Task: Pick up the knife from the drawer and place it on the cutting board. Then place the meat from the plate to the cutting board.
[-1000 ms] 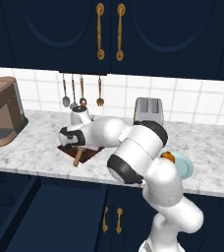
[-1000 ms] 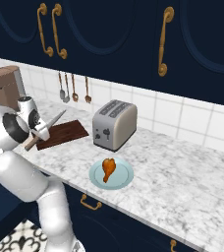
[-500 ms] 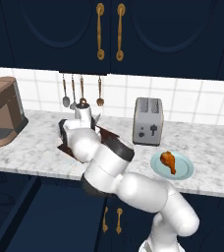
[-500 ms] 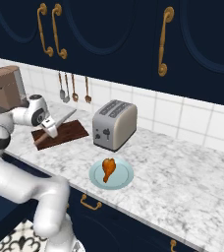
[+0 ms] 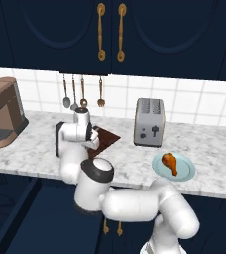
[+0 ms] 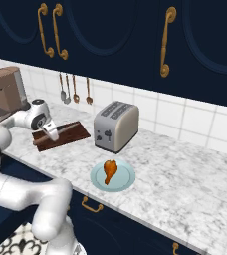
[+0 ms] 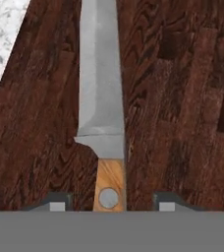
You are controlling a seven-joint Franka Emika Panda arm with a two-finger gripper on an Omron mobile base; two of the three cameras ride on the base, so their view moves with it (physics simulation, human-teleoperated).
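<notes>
In the hand view my gripper sits low over the cutting board, jaws parted. The two dark fingertips stand at about seven and five o'clock, clear gaps showing between each one and the tan handle of the knife. So I am partly open and grip nothing; whether a pad still brushes the handle I cannot tell. The knife lies flat on the dark wood, handle at six o'clock, grey blade running straight up to twelve. A wedge of marble counter shows at ten o'clock, past the board's edge.

From the left base view my arm rises from four o'clock, folds sharply at a dark elbow near the counter's front edge, and the forearm goes up to the wrist, which bends over the board. The gripper hangs just above the cutting board. In the right base view the gripper points down at the near part of the board.

Farther along the counter, well apart from the board, the meat rests on the plate. A toaster stands between board and plate. A brown coffee machine stands at nine o'clock of the left base view, and utensils hang on the tiled wall behind the board.
</notes>
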